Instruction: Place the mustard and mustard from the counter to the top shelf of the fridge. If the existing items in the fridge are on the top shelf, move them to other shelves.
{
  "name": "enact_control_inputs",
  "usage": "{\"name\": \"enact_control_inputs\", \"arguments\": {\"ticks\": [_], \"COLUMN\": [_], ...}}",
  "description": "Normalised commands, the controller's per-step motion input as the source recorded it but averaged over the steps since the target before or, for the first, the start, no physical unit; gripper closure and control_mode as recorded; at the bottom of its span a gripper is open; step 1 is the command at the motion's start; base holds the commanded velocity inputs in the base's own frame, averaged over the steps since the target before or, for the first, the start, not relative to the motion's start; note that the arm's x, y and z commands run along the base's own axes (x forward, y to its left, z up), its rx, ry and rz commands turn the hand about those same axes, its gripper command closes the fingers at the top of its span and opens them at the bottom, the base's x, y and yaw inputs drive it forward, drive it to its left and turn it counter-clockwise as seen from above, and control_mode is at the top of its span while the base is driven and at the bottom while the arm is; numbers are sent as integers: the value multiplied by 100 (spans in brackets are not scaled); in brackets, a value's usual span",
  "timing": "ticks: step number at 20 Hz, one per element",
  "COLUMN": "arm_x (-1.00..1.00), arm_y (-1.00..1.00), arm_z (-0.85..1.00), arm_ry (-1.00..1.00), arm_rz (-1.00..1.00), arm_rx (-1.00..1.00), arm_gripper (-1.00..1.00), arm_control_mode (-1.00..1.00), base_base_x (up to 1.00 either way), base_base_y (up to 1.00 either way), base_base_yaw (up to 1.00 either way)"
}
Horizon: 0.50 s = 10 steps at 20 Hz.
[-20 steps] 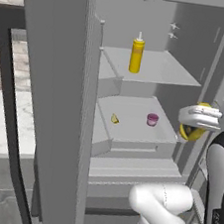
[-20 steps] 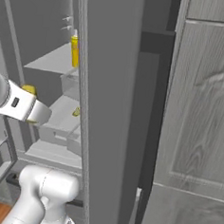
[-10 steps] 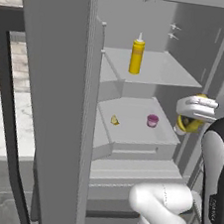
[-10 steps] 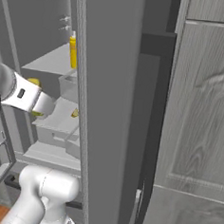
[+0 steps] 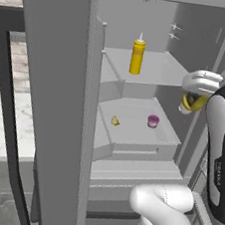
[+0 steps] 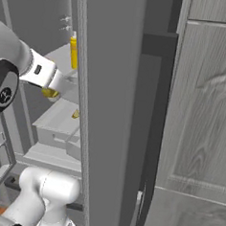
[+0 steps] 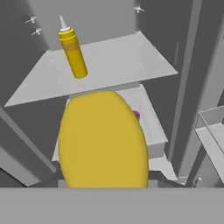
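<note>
Fingers (image 5: 191, 102) are clamped on the shorter mustard bottle (image 5: 193, 101), holding it in the air at the fridge's (image 5: 145, 33) open front, off the right end of the top shelf (image 5: 160, 70) and a little below its level. In the hand view that bottle (image 7: 103, 140) looms large and yellow in the foreground, its base toward the camera, with the top shelf (image 7: 113, 65) beyond it.

On the top shelf the tall slim squeeze bottle (image 5: 137, 54) stands upright toward the left front, pale nozzle up. In the hand view it (image 7: 72, 51) appears tilted.

On the shelf below (image 5: 133, 120), the small magenta-pink cup (image 5: 153, 121) sits right of centre and the tiny yellow wedge (image 5: 115, 120) lies to its left, well apart from it.

Marble table (image 5: 2, 125) shows at the left, beyond the open fridge door (image 5: 50, 101).
</note>
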Motion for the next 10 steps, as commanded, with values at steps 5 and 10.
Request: {"name": "enact_control_inputs", "arguments": {"ticks": [5,10], "arm_x": [41,63], "arm_y": [-27,-7], "arm_z": [21,5], "arm_ry": [-7,-6], "arm_rz": [-3,-1], "arm_rx": [0,0], "arm_gripper": [100,100], "arm_control_mode": [-100,-100], "base_base_x": [0,0], "base_base_y": [0,0], "base_base_yaw": [0,0]}}
